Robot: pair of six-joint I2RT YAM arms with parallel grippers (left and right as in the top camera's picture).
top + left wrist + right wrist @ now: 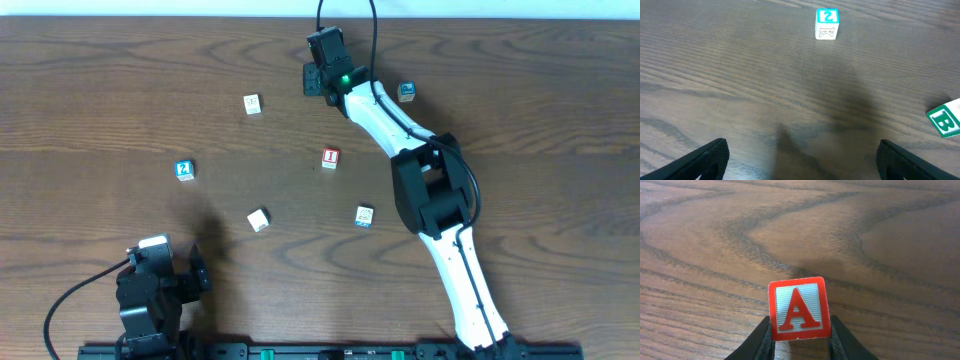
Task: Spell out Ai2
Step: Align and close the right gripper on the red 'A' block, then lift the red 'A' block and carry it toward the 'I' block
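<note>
A block (799, 308): red edge, red letter, stripy white face
2 block (827, 16): blue edge and number
B block (944, 120): green and white
Bench (700, 240): brown, wavy dark lines

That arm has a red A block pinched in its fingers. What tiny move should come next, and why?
Probably set the A block down right there and let go of it. The right gripper is shut on the A block, low over the table and holding still.
</note>
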